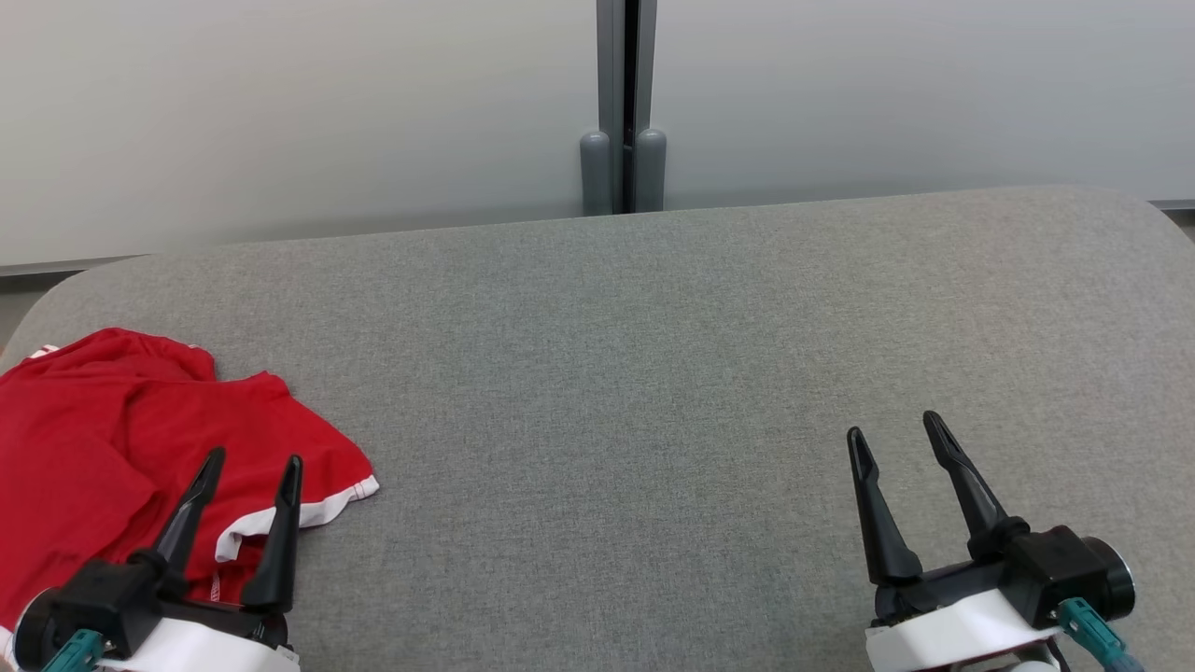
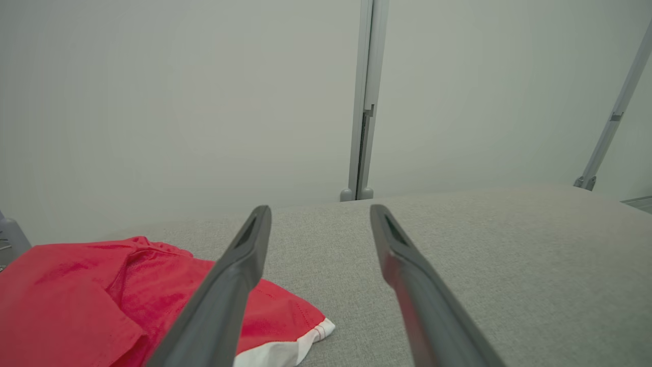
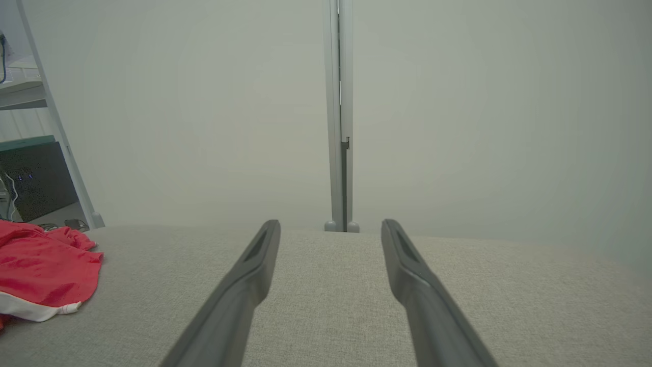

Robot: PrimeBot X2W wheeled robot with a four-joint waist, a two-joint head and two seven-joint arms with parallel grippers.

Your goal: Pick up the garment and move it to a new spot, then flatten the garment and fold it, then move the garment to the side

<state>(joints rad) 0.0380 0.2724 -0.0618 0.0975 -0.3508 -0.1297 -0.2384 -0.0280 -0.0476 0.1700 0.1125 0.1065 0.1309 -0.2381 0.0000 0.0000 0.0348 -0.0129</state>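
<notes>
Crumpled red garment (image 1: 103, 439), white-hemmed, heaped at near left of grey woven table (image 1: 653, 373), left gripper (image 1: 254, 459) spread wide over it, right gripper (image 1: 893, 425) wide, empty

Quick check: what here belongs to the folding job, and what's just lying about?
Job: grey table; red garment, crumpled at its left; left gripper and right gripper, both open.
Lying about: grey post behind the table; dark box off to the left.

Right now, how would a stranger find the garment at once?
Look at the wide grey fabric surface. At its near left end, by the left gripper, lies a crumpled garment. Its red cloth with white trim stands out from the grey around it.
</notes>
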